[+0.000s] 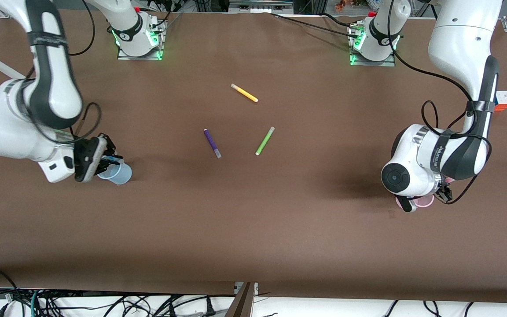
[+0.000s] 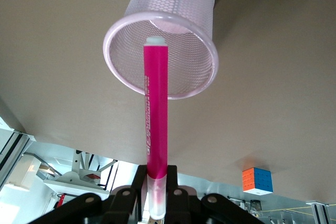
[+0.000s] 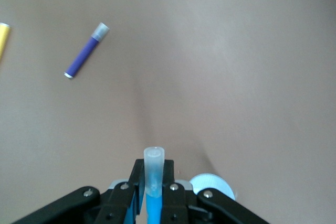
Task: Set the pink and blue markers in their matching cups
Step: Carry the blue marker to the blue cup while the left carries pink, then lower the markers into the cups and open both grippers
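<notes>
My left gripper (image 2: 156, 195) is shut on the capped end of the pink marker (image 2: 156, 119). The marker's other end points into the mouth of the pale pink cup (image 2: 178, 3), just at its rim. In the front view that cup (image 1: 425, 202) stands toward the left arm's end of the table, mostly hidden under the left wrist. My right gripper (image 3: 154, 184) is shut on the blue marker (image 3: 154, 166), whose pale cap sticks out past the fingers. The right gripper (image 1: 109, 159) hangs over the pale blue cup (image 1: 119, 173), which also shows in the right wrist view (image 3: 214, 185).
A yellow marker (image 1: 244, 93), a purple marker (image 1: 212, 143) and a lime-green marker (image 1: 265, 140) lie in the middle of the table. A coloured puzzle cube (image 1: 503, 100) sits at the table edge at the left arm's end.
</notes>
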Controlling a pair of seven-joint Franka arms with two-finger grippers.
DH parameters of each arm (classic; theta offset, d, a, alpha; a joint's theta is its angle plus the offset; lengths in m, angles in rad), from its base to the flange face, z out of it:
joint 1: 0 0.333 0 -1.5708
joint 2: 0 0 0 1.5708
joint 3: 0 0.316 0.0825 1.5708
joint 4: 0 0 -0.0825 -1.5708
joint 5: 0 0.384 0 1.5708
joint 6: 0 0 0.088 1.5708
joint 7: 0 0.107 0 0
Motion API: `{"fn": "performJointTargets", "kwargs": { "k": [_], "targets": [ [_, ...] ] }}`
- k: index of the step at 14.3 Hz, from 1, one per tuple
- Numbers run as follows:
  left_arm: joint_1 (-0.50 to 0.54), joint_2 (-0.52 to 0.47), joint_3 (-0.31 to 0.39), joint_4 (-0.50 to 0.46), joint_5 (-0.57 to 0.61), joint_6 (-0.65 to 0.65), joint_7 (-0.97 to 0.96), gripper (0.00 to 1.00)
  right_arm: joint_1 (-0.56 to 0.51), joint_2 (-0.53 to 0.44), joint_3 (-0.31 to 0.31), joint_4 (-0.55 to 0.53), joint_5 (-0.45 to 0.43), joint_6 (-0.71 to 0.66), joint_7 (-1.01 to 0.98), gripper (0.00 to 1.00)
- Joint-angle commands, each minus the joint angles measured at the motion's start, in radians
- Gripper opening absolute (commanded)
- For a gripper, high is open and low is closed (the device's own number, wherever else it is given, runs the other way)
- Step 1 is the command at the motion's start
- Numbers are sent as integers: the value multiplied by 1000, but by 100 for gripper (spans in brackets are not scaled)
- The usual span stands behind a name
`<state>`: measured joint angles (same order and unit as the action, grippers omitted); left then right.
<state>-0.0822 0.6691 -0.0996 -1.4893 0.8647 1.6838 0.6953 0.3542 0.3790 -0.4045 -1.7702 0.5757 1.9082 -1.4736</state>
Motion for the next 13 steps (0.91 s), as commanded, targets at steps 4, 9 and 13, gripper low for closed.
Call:
{"fn": "performJointTargets", "kwargs": {
  "k": [4,9,13],
  "targets": [
    [1,23,1,30,31,0,4,0,-109,44,6,-2,190,-101,-298,3],
    [-5,14,1,30,33,-3,-8,100,-167,101,4,2,323,-187,-499,3],
    [-7,10,-2,32,24,-1,-22,100,-189,124,6,6,357,-209,-547,3]
  ]
}}
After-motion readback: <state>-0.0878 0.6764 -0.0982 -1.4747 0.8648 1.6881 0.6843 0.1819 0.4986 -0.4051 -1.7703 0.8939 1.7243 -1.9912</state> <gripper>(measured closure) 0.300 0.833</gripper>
